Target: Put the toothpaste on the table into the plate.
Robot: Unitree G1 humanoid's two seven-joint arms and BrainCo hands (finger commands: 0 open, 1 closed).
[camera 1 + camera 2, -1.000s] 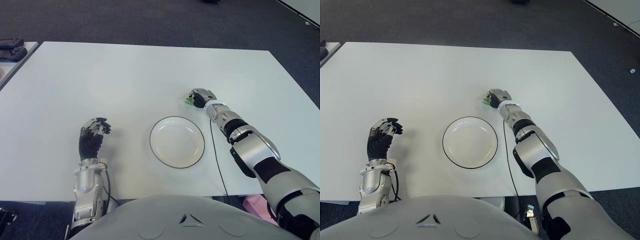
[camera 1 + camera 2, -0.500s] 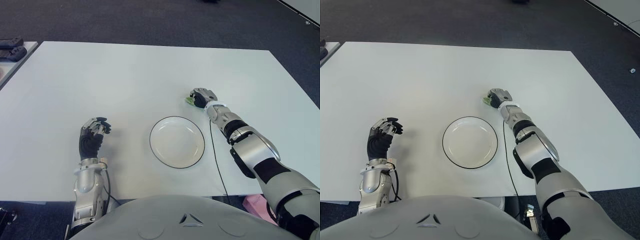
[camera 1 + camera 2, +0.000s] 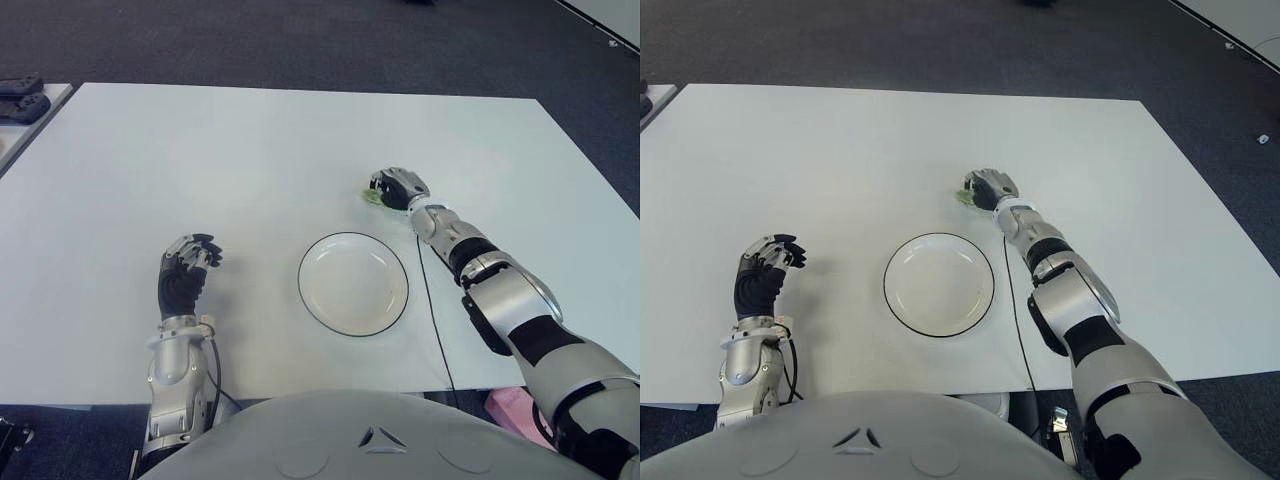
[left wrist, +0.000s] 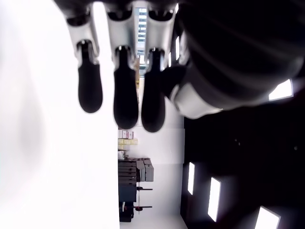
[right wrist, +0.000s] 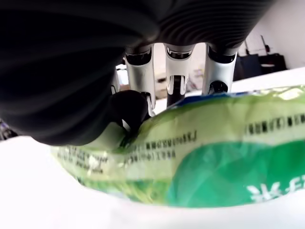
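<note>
1. One thing is occupying us: the green toothpaste tube (image 5: 200, 157), which is held in our right hand just off the white table (image 3: 250, 160) at about one o'clock from the plate (image 3: 353, 284), just beyond its rim and apart from it.
2. We are curling our right hand (image 3: 398, 188) over the tube. In the right wrist view the fingers (image 5: 138, 71) are arching over its top and the dark thumb tip is pressing into its side, so we are judging the grasp as closed on the tube, and it seems just off the table.
3. We are expecting the tube to be light and soft. Its glossy printed skin is denting where the thumb meets it, which suggests thin, pliable plastic that could slip or squash under a hard squeeze.
4. We are thinking the best hold is across the fuller middle of the body, with moderate pressure, because the flattened end would fold and a pinch near the cap could push paste out. We cannot make out the cap from here.
5. The plate is looking round, shallow and white with a thin dark rim, smooth and hard like glazed ceramic; the table is matte and flat.
6. Our left hand (image 3: 184, 276) is showing at nine o'clock from the plate, well apart, fingers loosely bent and holding nothing.
</note>
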